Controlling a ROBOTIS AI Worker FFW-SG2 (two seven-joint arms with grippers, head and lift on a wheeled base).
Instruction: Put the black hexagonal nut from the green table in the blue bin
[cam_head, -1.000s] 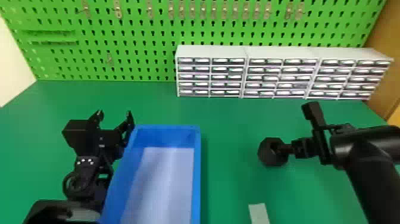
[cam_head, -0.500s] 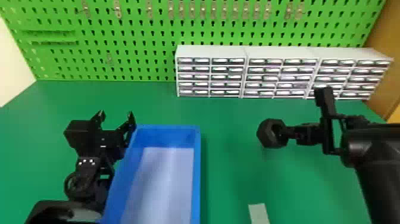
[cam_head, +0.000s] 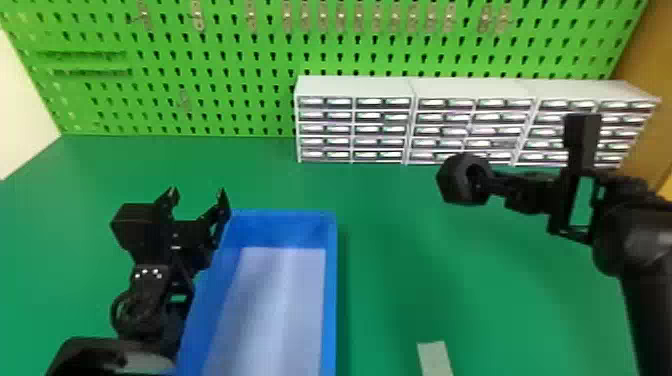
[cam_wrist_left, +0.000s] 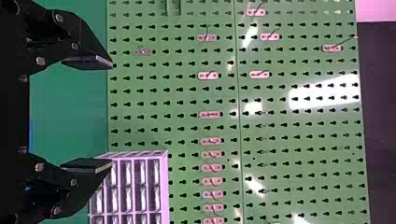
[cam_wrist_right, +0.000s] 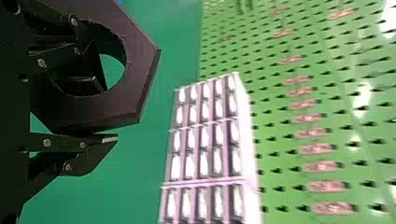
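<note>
1. The black hexagonal nut (cam_head: 462, 179) is carried at the tips of the right gripper (cam_wrist_right: 102, 112); its wall is pinched between the two fingers, one passed into the hole, the other laid along the outside.
2. The hole is faced back toward the right gripper, so that its axis is run roughly along the fingers; the nut is thus held ahead of them, on the side toward the bin.
3. By the head view, the nut is placed to the right of the blue bin (cam_head: 329, 300) and beyond its far end; it appears to be held above the green table (cam_head: 400, 280), well apart from the bin.
4. The bin's long axis is pointed away from the robot; a move leftward and back toward the robot is therefore called for, with the near wall on the right to be cleared before any lowering.
5. The left gripper (cam_head: 197, 192) is parked beside the bin's left wall, its fingers spread wide and empty; the nut is much nearer to the right arm, by which the placing should be done.
6. At release, the nut could be snagged on the finger inside its hole; a wide opening and a straight withdrawal would be advised.
</note>
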